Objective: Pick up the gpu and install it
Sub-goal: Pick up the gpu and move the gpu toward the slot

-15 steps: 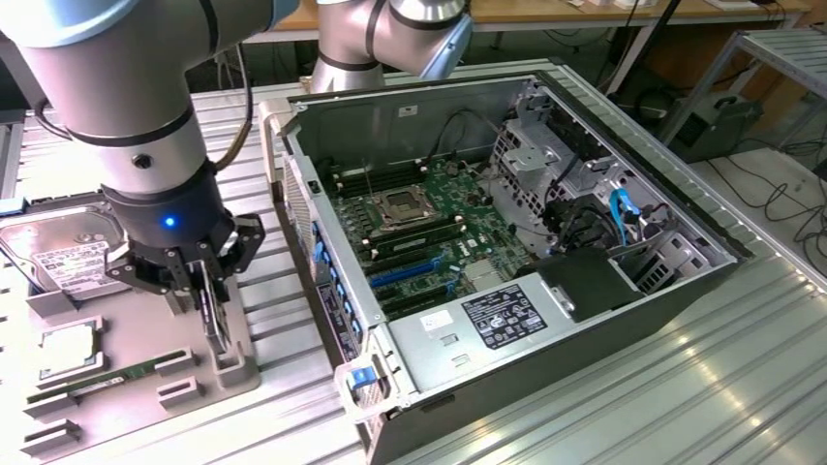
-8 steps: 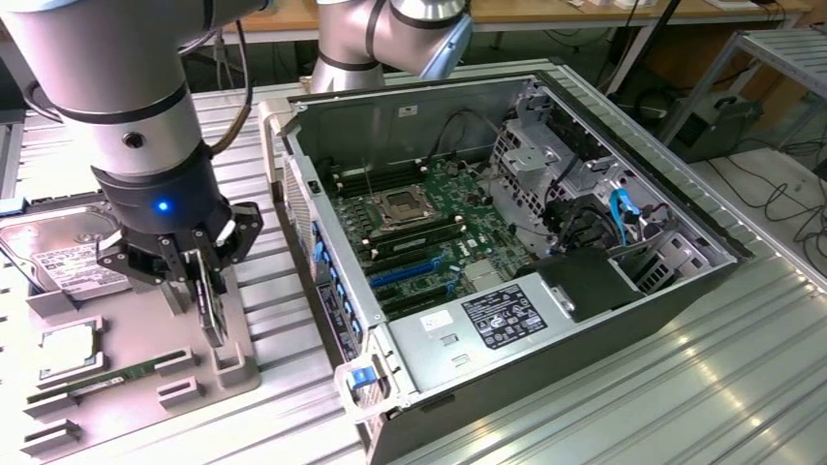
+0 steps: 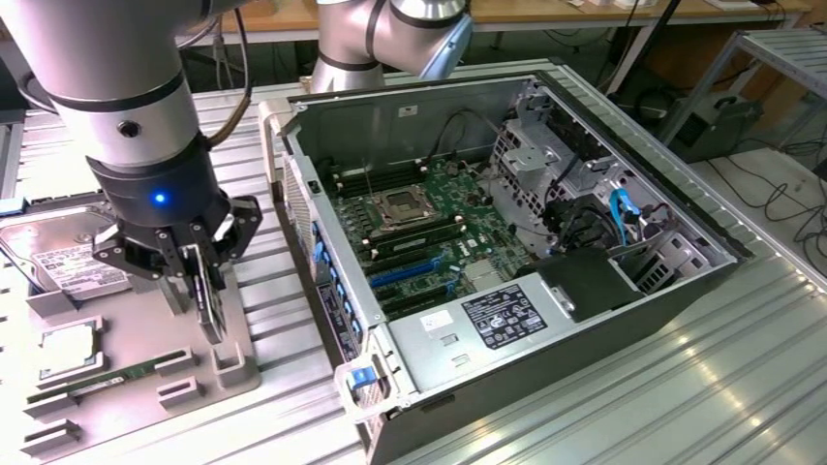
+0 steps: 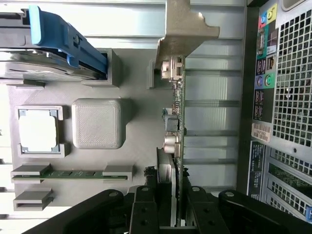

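My end effector pinches the thin green, silver-bracketed gpu edge-on at the grey slotted tray, mid pick-up; lifting clear, I judge, calls for keeping it upright.

The hand grips the gpu edge-on just above the tray, with raised posts close under the card. The case wall rises between tray and board. The case stands open on top, its blue slots uncovered but hemmed in by power supply, cables and drive cage.
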You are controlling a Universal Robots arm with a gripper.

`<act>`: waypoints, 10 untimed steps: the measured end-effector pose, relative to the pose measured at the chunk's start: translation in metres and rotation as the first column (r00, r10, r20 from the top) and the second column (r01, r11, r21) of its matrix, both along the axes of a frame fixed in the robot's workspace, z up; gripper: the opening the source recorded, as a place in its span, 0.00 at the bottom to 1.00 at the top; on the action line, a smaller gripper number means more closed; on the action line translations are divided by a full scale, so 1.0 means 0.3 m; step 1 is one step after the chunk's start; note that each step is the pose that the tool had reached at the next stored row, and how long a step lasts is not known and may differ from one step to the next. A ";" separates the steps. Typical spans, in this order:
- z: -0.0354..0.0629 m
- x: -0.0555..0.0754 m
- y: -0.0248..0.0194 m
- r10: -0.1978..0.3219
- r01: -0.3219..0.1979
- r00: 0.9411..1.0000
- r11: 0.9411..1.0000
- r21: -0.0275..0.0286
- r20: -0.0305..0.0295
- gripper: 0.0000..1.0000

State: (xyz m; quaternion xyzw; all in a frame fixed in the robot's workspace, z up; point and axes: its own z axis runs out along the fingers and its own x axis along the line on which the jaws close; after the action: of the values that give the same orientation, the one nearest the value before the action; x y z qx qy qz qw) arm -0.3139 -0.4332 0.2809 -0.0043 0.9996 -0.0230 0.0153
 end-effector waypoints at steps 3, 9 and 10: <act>0.015 0.000 0.000 0.000 0.000 1.000 1.000 -0.001 0.000 0.28; 0.042 0.000 0.000 0.000 0.000 1.000 1.000 -0.003 0.000 0.28; 0.047 0.000 0.000 0.000 0.000 1.000 1.000 -0.003 0.000 0.28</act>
State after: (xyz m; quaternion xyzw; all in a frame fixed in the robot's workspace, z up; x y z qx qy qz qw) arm -0.3138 -0.4332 0.2951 -0.0043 0.9996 -0.0247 0.0152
